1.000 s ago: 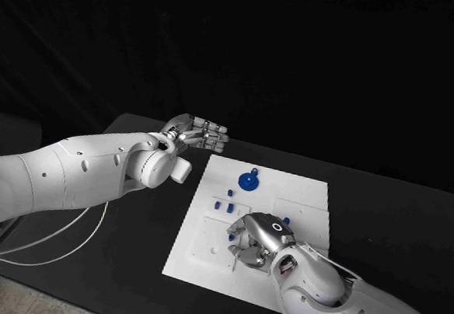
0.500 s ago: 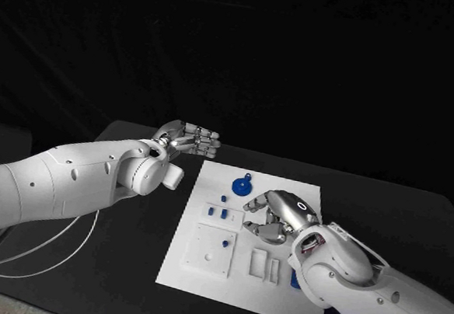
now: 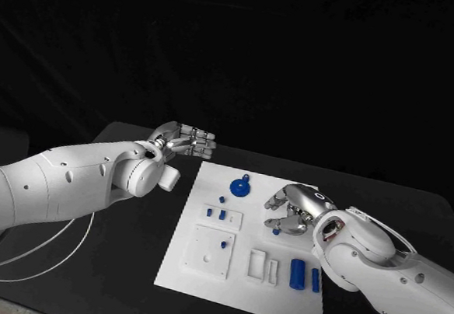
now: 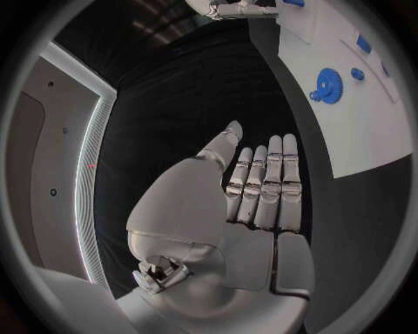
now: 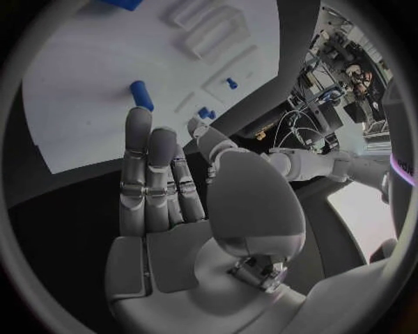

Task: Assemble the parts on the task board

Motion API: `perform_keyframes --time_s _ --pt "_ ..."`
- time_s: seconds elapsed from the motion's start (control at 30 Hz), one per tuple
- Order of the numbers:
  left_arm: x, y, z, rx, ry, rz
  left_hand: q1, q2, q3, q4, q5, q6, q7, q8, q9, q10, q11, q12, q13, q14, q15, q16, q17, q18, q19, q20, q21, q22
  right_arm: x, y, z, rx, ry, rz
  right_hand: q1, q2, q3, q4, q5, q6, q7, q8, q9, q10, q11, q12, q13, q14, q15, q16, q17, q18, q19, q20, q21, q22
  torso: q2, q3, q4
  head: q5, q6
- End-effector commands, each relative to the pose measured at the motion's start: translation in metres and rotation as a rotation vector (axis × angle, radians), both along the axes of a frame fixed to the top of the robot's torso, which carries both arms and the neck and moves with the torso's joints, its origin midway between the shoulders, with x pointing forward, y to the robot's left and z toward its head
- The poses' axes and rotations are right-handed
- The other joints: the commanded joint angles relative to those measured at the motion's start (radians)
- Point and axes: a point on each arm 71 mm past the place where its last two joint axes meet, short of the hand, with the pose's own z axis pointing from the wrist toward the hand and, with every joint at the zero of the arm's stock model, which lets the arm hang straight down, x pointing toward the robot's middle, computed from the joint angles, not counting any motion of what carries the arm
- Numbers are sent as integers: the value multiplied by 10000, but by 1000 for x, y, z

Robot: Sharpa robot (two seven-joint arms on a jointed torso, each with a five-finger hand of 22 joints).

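The white task board [image 3: 200,279] lies in the middle of the black table. A blue gear [image 3: 241,185] lies at its far end, with small blue pegs [image 3: 217,213] just nearer. Two blue cylinders [image 3: 298,274] lie near its right edge. My right hand [image 3: 294,209] hovers over the board's right middle and holds nothing. In the right wrist view its fingers [image 5: 148,174] are bent, and a short blue peg [image 5: 139,95] lies on the board [image 5: 96,90] just past the fingertips. My left hand [image 3: 184,140] hangs beyond the board's far left corner, fingers [image 4: 265,188] extended and empty.
White raised blocks with slots [image 3: 212,249] sit on the board's near half. Bare black table [image 3: 124,253] surrounds the board. A white cable [image 3: 44,258] trails under my left arm at the table's left edge. The left wrist view shows the gear [image 4: 327,85] on the board [image 4: 366,132].
My right hand has moved from the slotted blocks on the near half up to the board's right middle, uncovering the two blue cylinders. The left hand has hardly moved.
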Motion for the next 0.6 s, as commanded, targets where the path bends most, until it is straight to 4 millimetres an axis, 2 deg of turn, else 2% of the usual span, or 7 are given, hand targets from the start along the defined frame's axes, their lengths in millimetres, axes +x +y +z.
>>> perform_keyframes --time_s 0.03,0.23,0.4,0.47,0.6 --pt "0 -2 2 -31 -113 -141 39 41 12 48 -15 18 48 42 11 -48 -3 23 -4 -47 47 -25 10 44 49 37 34 -11 2 -4 -6 -928 365 -11 117 -31 -253 150 -235 -121 -41 31 -7 -178 30 15 -3 -61 38 -22 -22 176 317 84 -88 -27 2 -8 10 -9 -7" --pt "0 -1 2 -28 -102 -142 36 37 11 50 -18 10 38 41 11 -46 -2 21 -4 -56 51 -29 8 38 44 39 35 -18 4 -9 -12 -1467 755 -119 307 -55 -592 485 -539 -223 -105 34 -5 -222 42 12 -4 -80 47 -8 -48 189 326 104 -166 -45 6 3 9 -12 -43" --pt "0 -2 2 -36 -90 -210 34 43 15 51 -11 27 -20 44 12 -50 -4 21 -4 -69 54 -28 8 39 35 41 34 -29 4 -9 -15 -1755 911 -134 364 20 -569 506 -529 -173 -106 31 -7 -115 6 12 -4 -77 42 -14 -70 147 321 98 -196 -38 5 12 0 0 -49" --pt "0 -2 2 -37 -88 -234 33 43 14 51 -11 26 -17 43 11 -51 -3 21 -4 -69 55 -28 8 39 35 41 34 -30 5 -9 -15 -1747 812 -170 342 46 -443 456 -570 -141 -100 32 -7 -73 -4 13 -4 -78 29 -16 -77 144 334 84 -200 -25 5 9 5 -9 -63" --pt "0 -3 1 -36 -85 -256 33 43 14 51 -11 26 -17 43 11 -51 -3 21 -4 -69 55 -28 8 39 35 41 34 -30 5 -7 -15 -1698 687 -169 191 39 338 251 -739 -44 -64 26 -10 122 -53 11 -6 -59 1 -18 -86 126 351 50 -163 -1 5 9 5 -9 -63"
